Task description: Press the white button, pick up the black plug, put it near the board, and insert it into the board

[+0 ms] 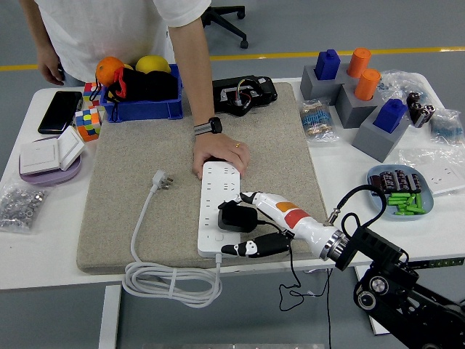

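Clearly the work stood at its last step, the insertion; the right hand [243, 222] came in from the lower right over the near end of the board [219, 207], and the plug [237, 216] sat on the board between its fingers; the upper fingers [251, 197] lay just beyond the plug and the thumb [251, 249] reached along the board's near edge below it; the hand looked closed loosely about the plug, though whether it truly gripped the plug or only rested against it I could not tell; the plug's cord [292, 280] trailed back under the wrist and off the near edge of the surface [43, 254]; whether the pins were fully seated could not be made out, since the body hid the socket. Beyond the hand, a person's hand [219, 155] pressed on the far end of the board, steadying it on the mat [145, 160]; the board's own white cable [171, 280] lay coiled to the hand's left, at the near edge. No left hand showed. By my judgement the next move called for a straight push down on the plug, kept square to the socket; a tilt might jam the pins, or shift the board under the person's hold.
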Robot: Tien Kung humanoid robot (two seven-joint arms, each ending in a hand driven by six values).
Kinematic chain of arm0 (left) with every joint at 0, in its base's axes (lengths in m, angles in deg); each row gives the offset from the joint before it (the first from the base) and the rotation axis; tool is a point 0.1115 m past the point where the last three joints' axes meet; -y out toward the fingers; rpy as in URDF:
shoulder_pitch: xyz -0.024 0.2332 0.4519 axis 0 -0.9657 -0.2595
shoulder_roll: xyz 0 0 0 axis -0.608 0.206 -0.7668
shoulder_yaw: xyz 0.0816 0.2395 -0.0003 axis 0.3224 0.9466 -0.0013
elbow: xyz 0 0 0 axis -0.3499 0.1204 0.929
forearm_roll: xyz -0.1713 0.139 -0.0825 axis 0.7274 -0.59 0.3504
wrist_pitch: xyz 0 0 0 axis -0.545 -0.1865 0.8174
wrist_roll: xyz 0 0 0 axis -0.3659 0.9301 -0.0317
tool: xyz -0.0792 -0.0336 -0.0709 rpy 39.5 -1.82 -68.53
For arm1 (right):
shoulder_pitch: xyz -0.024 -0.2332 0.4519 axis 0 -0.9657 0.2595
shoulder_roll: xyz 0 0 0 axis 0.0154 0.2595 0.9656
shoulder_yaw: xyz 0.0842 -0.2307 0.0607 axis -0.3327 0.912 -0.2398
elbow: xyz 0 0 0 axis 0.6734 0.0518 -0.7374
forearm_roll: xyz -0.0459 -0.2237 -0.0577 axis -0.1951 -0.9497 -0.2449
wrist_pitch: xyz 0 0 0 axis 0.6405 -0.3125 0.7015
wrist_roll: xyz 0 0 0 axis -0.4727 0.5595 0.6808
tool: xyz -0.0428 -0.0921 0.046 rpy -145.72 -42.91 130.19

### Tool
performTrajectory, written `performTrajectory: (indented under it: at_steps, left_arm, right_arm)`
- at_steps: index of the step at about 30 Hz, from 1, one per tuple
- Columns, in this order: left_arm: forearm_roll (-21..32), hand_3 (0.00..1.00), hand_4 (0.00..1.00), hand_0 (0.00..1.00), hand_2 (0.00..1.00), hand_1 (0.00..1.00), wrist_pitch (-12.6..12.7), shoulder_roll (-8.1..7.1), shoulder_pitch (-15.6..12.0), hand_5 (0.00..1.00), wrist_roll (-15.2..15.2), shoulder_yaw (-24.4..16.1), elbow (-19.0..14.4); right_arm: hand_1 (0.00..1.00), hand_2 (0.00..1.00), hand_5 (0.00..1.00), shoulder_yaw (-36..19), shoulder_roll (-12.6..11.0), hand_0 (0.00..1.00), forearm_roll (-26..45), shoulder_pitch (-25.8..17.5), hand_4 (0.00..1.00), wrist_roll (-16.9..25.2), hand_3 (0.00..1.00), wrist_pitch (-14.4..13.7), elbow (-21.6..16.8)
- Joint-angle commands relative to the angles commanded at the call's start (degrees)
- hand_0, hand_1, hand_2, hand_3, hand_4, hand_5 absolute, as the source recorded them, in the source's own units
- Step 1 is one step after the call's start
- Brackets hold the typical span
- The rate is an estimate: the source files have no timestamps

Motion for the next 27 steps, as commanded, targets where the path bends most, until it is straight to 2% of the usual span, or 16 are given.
performTrajectory:
  at_steps: [16, 27]
  left_arm:
    - [-0.4, 0.584, 0.565, 0.474, 0.498, 0.498, 0.0, -0.15, -0.2, 0.268, 0.0, -0.3, 0.0]
    - [-0.3, 0.584, 0.565, 0.472, 0.497, 0.497, 0.0, -0.05, -0.3, 0.267, 0.0, -0.5, 0.0]
  right_arm:
    - [0.767, 0.717, 0.515, 3.1, 1.7, 0.838, 0.2, 2.2, 0.91, -0.1, 0.677, 0.2, 4.9]
    - [0.757, 0.711, 0.499, 4.7, 2.0, 0.833, -0.1, 3.1, 0.896, -0.4, 0.671, 0.6, 5.9]
